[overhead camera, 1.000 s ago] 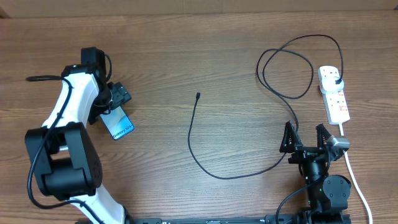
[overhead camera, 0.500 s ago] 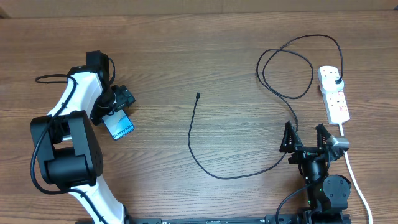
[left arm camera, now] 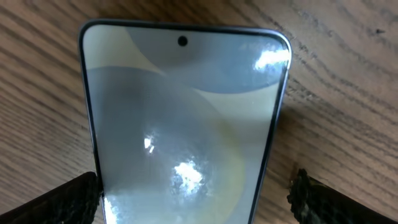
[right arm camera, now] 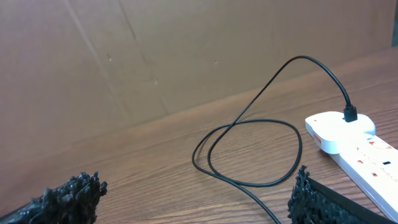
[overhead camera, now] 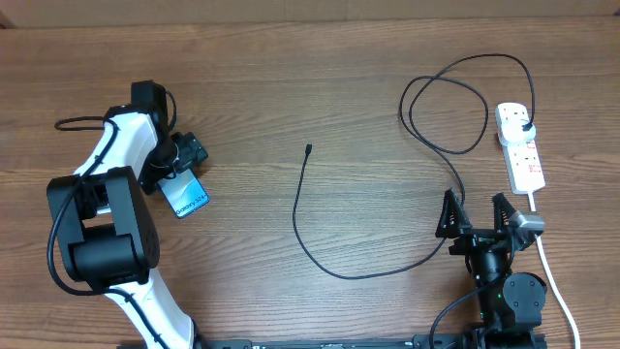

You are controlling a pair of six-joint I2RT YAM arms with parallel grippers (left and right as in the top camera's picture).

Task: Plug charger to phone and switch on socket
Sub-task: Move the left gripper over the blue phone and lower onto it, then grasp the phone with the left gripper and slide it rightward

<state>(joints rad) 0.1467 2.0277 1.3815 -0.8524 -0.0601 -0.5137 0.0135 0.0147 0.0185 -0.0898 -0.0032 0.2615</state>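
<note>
Wooden surface (overhead camera: 291, 87) carried it all. At its left side lay the phone (left arm camera: 180, 124), flat and screen up. I judged it rigid, fairly light and slick on the glass, so best pinched across its long dark edges. My left pincer (left arm camera: 193, 191) straddled its middle, spread wider than the phone. One finger sat just beside the left edge, the other apart from the right, gripping nothing. The charger (overhead camera: 320, 254), limp and thin, trailed mid-surface, its connector tip (overhead camera: 307, 149) well apart from the phone. My right pincer (overhead camera: 475, 215) hung wide and empty near the socket (overhead camera: 523, 155).
</note>
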